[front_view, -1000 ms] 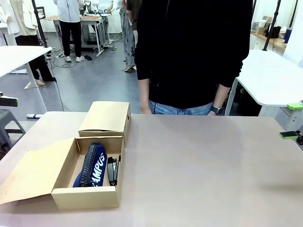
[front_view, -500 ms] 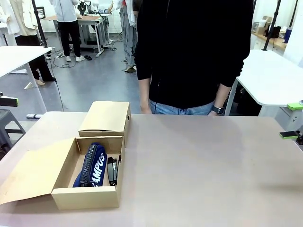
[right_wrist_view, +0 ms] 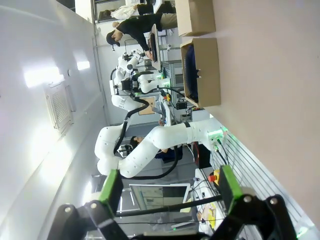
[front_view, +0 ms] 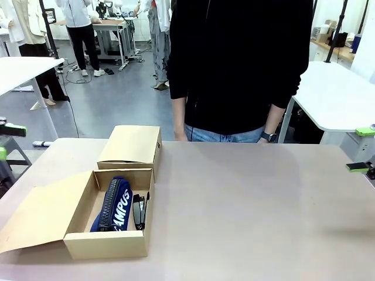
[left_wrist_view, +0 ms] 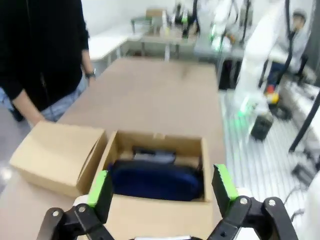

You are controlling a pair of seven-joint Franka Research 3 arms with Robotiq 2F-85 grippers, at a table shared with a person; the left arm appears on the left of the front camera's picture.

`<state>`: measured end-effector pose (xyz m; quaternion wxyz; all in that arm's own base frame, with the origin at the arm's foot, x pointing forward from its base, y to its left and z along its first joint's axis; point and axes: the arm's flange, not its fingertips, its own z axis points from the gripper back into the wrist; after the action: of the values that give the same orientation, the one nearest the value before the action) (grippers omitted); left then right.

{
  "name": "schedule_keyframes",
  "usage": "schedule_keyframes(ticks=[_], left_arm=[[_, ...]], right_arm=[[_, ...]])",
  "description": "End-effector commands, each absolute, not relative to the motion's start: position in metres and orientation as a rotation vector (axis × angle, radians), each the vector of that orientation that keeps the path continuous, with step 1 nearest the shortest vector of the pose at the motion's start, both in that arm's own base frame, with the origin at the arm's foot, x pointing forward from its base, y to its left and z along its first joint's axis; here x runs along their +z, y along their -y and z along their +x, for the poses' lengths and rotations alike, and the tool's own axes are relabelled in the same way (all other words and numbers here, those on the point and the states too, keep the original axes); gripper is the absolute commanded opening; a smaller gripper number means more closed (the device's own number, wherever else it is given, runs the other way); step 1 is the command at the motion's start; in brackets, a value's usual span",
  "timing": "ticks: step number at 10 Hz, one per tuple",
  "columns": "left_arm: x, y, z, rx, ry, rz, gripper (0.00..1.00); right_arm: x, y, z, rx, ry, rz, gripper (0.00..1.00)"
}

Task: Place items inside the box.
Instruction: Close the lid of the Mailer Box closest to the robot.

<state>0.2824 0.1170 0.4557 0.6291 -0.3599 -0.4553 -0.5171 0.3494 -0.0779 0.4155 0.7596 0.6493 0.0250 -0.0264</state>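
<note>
The open cardboard box (front_view: 106, 244) stands at the table's near left with its flap folded out. Inside it lie the navy "CAMPUS" zip pouch (front_view: 113, 205) and, beside it on the right, a black stapler (front_view: 139, 211). My left gripper (front_view: 7, 141) hangs open at the far left edge, off the table. In the left wrist view it (left_wrist_view: 161, 187) points open toward the box (left_wrist_view: 155, 217), pouch (left_wrist_view: 155, 180) and stapler (left_wrist_view: 152, 154). My right gripper (front_view: 362, 149) is open at the far right edge, nothing between its green pads (right_wrist_view: 227, 182). The box (right_wrist_view: 206, 70) lies far off in its view.
A closed cardboard box (front_view: 130, 145) sits just behind the open one. A person in a black top (front_view: 237, 64) stands at the far edge, arms down. The brown table (front_view: 252, 199) is bare from the middle to the right. White tables flank both sides.
My left gripper has shifted slightly at the left edge, and a second green pad has come into view. The box, its contents and the right gripper are unchanged.
</note>
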Motion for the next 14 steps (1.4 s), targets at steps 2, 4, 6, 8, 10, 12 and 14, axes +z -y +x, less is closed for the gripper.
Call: schedule_keyframes(ticks=[2, 4, 6, 8, 10, 12, 14], left_arm=[[0.409, -0.142, 0.292, -1.362, 1.006, -0.703, 1.00], [0.380, -0.184, 0.301, -1.396, 0.925, -0.650, 1.00], [0.354, -0.215, 0.300, -1.351, 0.855, -0.590, 1.00], [0.327, -0.238, 0.298, -1.332, 0.781, -0.600, 1.00], [0.302, -0.242, 0.294, -1.326, 0.736, -0.653, 1.00], [0.286, -0.249, 0.303, -1.300, 0.678, -0.614, 1.00], [0.277, -0.248, 0.307, -1.303, 0.643, -0.639, 1.00]], right_arm=[[0.422, 0.078, 0.351, -0.071, -0.070, 1.423, 1.00], [0.422, 0.078, 0.351, -0.071, -0.070, 1.423, 1.00], [0.422, 0.078, 0.351, -0.071, -0.070, 1.423, 1.00], [0.422, 0.078, 0.351, -0.071, -0.070, 1.423, 1.00], [0.422, 0.078, 0.351, -0.071, -0.070, 1.423, 1.00], [0.422, 0.078, 0.351, -0.071, -0.070, 1.423, 1.00], [0.422, 0.078, 0.351, -0.071, -0.070, 1.423, 1.00]])
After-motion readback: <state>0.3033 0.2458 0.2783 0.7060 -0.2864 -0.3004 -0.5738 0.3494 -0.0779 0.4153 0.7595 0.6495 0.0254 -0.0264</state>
